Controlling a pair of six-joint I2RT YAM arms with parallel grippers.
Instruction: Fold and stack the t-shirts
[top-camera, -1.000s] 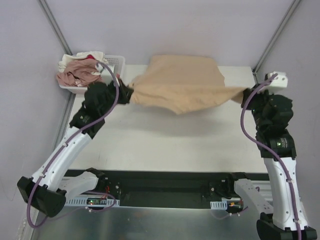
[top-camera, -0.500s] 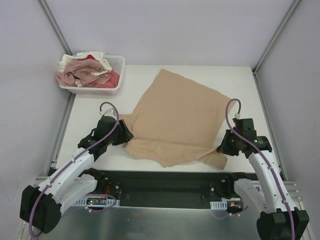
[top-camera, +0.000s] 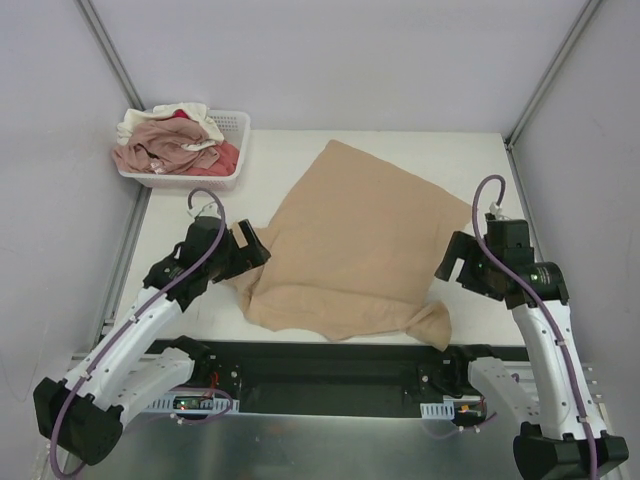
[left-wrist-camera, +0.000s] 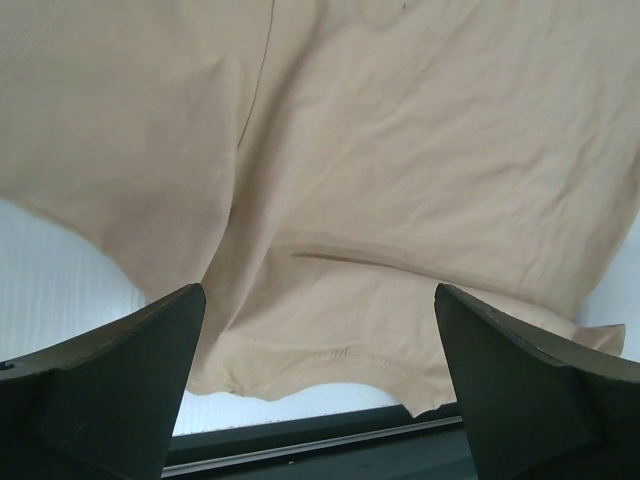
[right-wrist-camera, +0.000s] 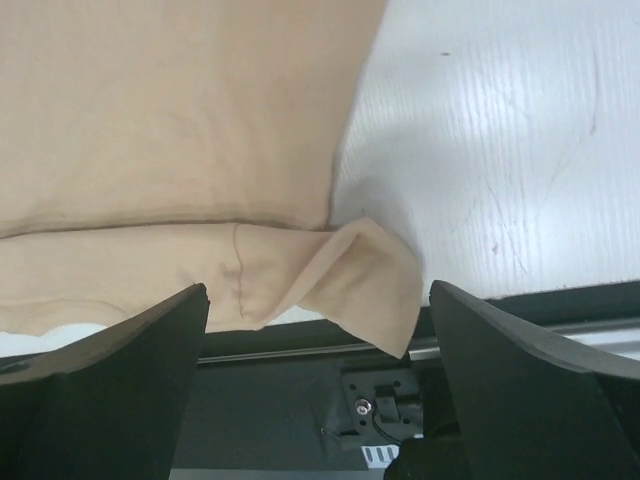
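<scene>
A tan-beige t-shirt (top-camera: 350, 240) lies spread on the white table (top-camera: 470, 160), its near hem mostly just short of the front edge. My left gripper (top-camera: 250, 250) hovers open at the shirt's left edge, nothing between its fingers; the left wrist view shows the tan cloth (left-wrist-camera: 400, 170) below the open left gripper (left-wrist-camera: 320, 400). My right gripper (top-camera: 455, 268) stands open just off the shirt's right side. In the right wrist view a folded corner of the shirt (right-wrist-camera: 375, 280) hangs over the table edge between the fingers of the right gripper (right-wrist-camera: 320, 400). More t-shirts, pink, cream and red, fill the basket (top-camera: 165, 140).
The white lattice basket (top-camera: 238, 130) sits at the back left corner of the table. A dark rail (top-camera: 330, 360) with the arm bases runs along the near edge. Grey walls and metal posts (top-camera: 110, 60) enclose the table.
Both grippers held the shirt stretched in the air at the back, brought it forward and down, then opened. The shirt now lies on the table and both grippers have lifted slightly away.
</scene>
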